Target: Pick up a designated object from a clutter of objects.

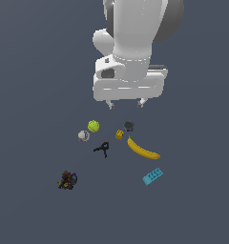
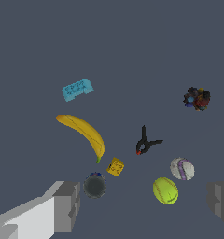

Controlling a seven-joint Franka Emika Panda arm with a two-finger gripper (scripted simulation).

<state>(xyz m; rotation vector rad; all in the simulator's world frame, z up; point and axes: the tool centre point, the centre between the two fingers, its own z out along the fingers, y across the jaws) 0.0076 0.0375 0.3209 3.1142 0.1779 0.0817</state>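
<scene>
The banana (image 1: 142, 149) (image 2: 84, 134) is long, curved and yellow, and it lies flat on the grey floor. Around it sits the clutter: a yellow cube (image 1: 119, 135) (image 2: 115, 166), a dark round disc (image 1: 129, 125) (image 2: 94, 186), a black clamp (image 1: 103, 148) (image 2: 145, 143), a yellow-green ball (image 1: 93, 126) (image 2: 165, 190), a whitish ball (image 1: 83, 136) (image 2: 182, 168), a light-blue studded brick (image 1: 153, 176) (image 2: 77, 89) and a dark multicoloured lump (image 1: 67, 180) (image 2: 197, 98). My gripper (image 1: 126, 103) (image 2: 144, 205) hangs open well above the disc, holding nothing.
The white arm (image 1: 135, 43) fills the upper middle of the exterior view. The grey floor (image 1: 35, 95) spreads around the objects on all sides.
</scene>
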